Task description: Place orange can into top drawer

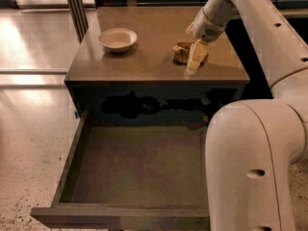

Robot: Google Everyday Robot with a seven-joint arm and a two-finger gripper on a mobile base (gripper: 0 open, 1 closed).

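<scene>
The orange can (181,52), crushed and orange-gold, lies on the cabinet top (154,23) towards its right front. My gripper (195,59) reaches down from the upper right and sits right at the can's right side, covering part of it. The can rests on the top and is not lifted. The top drawer (139,162) is pulled wide open below the cabinet front, and its flat dark bottom holds nothing.
A round off-white bowl (118,38) stands on the left of the cabinet top. My arm's large white body (250,167) covers the drawer's right side. Shiny floor lies to the left, and a dark post (74,6) stands behind the cabinet's left corner.
</scene>
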